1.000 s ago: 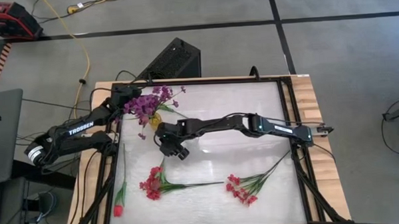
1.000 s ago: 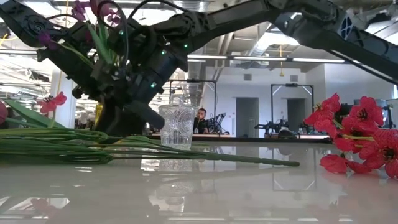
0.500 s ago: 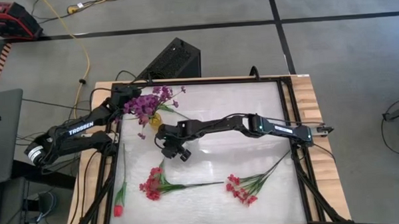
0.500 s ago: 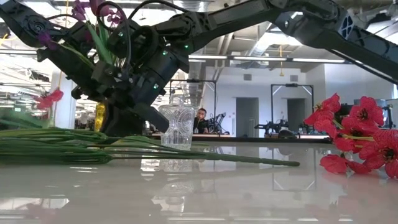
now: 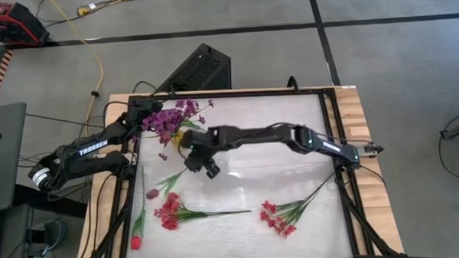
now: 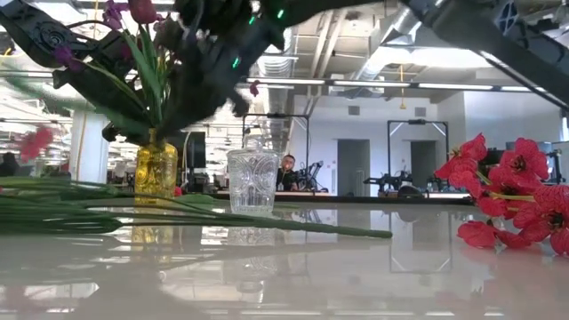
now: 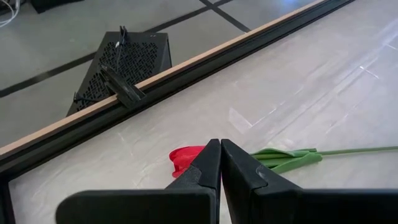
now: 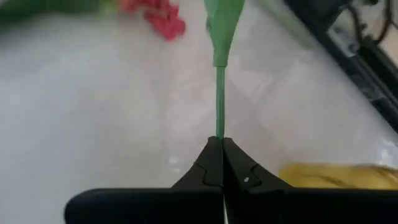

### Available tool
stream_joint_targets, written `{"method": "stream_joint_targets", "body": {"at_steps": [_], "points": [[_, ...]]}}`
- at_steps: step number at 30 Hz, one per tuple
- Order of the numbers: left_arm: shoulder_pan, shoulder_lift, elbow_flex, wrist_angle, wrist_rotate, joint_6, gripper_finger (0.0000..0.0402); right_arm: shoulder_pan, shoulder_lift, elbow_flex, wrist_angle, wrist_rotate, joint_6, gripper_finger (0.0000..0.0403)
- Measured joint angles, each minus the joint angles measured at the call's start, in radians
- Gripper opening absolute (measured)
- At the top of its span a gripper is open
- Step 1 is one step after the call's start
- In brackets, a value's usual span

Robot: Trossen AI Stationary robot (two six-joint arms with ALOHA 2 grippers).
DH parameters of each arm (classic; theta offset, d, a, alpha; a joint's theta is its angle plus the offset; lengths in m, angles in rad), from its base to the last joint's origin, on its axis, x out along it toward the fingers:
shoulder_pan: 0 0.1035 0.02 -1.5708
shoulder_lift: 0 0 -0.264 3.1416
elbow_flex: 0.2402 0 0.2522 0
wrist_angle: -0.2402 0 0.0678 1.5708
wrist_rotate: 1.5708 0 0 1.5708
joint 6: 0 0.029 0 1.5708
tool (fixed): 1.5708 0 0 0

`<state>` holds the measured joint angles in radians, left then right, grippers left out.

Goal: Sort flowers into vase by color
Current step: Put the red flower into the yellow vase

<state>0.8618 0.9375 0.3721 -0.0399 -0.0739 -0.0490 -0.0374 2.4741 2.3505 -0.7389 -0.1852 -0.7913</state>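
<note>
My right gripper point(image 5: 198, 164) hangs over the table's left middle, shut on the green stem of a dark maroon tulip point(image 5: 151, 194). The yellow vase point(image 5: 178, 137) with purple flowers point(image 5: 168, 119) stands just beyond it, and a clear glass vase point(image 6: 253, 180) stands nearby. Lying flat on the table are a red-pink spray point(image 5: 171, 214), a second red spray point(image 5: 278, 219) and a red tulip point(image 5: 135, 241). My left gripper point(image 7: 220, 142) waits shut at the far left, with another red tulip point(image 7: 181, 158) on the table just past its fingertips. My right gripper pinches the tulip's bare stem point(image 8: 219, 124) between its two fingertips, near the stem's free end. The fingers slant down from the far right, and the stem runs on ahead in line with them. Leaves point(image 5: 170, 179) and blossom trail lower toward the near left; whether the blossom touches the table cannot be told.
A black frame point(image 5: 333, 133) borders the white table top. My right arm point(image 5: 291, 136) spans the table's middle from the right edge. Bare surface lies in the far right half and between the two red sprays.
My right gripper has shut on the tulip's stem, then risen and gone a little toward the yellow vase. The tulip, which lay against the red-pink spray, has been drawn out toward the left, its stem end lifted. The spray stays lying on the table.
</note>
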Motion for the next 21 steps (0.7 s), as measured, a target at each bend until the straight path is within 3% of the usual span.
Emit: {"method": "stream_joint_targets", "body": {"at_steps": [11,16,21], "points": [[0.000,0.000,0.000,-0.007,0.018,0.004,0.0000,-0.068,-0.093,0.001,0.155,-0.553,0.059,0.0016],[0.000,0.000,0.000,-0.016,0.036,0.005,0.0000,-0.070,-0.105,0.000,0.219,-0.663,0.061,0.0016],[0.000,0.000,0.000,-0.016,0.054,0.007,0.0000,-0.083,-0.132,0.000,0.210,-0.673,0.051,0.0016]]}}
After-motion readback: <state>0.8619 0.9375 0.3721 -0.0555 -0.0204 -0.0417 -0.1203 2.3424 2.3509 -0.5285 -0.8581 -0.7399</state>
